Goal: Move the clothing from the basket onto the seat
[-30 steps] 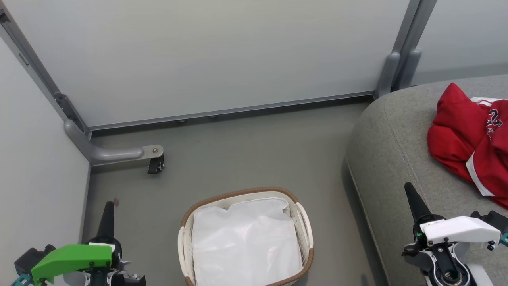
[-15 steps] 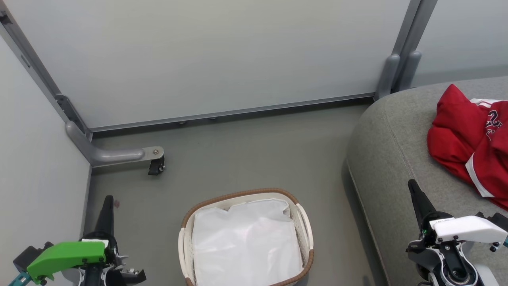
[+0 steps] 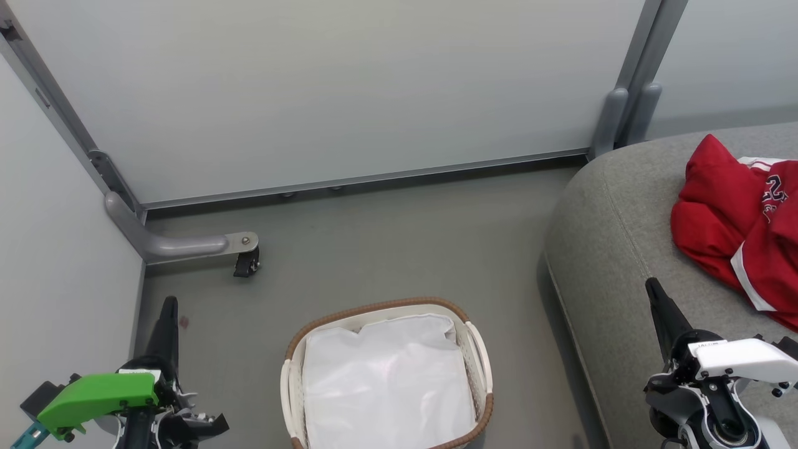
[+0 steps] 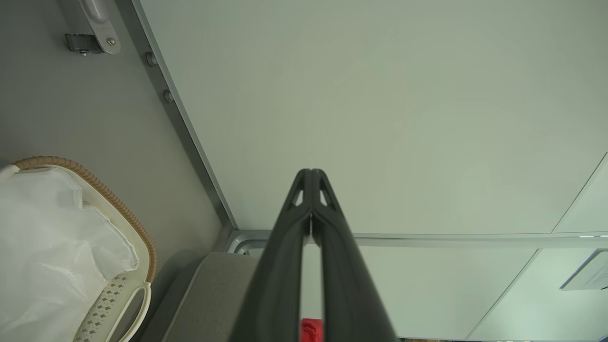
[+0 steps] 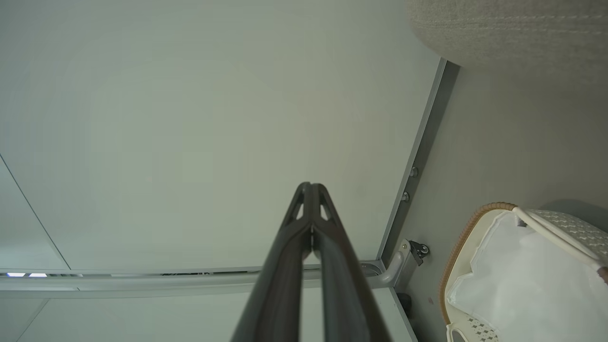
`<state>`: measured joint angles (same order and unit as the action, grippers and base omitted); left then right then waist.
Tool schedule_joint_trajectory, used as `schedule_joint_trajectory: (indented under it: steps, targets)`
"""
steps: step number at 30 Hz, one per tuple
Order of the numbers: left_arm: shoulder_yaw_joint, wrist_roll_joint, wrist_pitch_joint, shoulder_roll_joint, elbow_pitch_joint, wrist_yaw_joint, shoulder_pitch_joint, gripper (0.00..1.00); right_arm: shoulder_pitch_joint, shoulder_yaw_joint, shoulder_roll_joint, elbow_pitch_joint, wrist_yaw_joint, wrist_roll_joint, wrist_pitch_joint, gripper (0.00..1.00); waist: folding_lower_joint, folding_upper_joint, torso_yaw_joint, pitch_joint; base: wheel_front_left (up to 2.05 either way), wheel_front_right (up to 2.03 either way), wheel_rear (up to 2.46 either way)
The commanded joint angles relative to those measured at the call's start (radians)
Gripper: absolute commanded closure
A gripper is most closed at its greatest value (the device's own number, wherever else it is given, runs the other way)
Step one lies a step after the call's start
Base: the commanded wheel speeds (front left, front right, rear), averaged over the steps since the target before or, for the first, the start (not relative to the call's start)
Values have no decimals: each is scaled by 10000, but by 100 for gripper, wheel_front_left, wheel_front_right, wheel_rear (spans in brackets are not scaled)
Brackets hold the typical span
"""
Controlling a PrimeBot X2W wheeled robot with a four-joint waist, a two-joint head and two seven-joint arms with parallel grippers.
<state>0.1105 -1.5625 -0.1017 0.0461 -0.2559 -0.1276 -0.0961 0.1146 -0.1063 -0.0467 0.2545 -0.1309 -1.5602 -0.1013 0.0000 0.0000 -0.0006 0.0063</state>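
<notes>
Grey floor (image 3: 386, 237) runs up to pale partition panels (image 3: 343, 93), one of them standing on a small caster (image 3: 244, 265). From my console I see the basket (image 3: 374, 307) sitting on that floor between the two arms, its white liner (image 3: 386, 380) smooth inside. The clothing (image 3: 729, 231) lies bunched on the seat (image 3: 611, 249) at the right (a white stripe and some lettering show on the red fabric), well apart from the basket. My left gripper (image 3: 169, 308) hangs over the floor left of the basket, fingers pressed together with nothing between them. My right gripper (image 3: 653, 293) hovers over the seat's near edge, likewise closed and empty, short of the clothing.
</notes>
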Motion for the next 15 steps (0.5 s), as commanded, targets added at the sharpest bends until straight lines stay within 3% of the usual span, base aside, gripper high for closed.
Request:
schedule_joint_trajectory:
  steps: [1,15]
  targets:
    - [42,-197,-55,71,85,-46,-180,100,-95,-49,-61,-74,3,-204,-55,100,0,0,1,-6,0,0,0]
    - [52,-518,-162,72,125,-50,-176,100,-119,-102,-62,-127,3,-540,-161,100,0,0,6,-33,0,0,0]
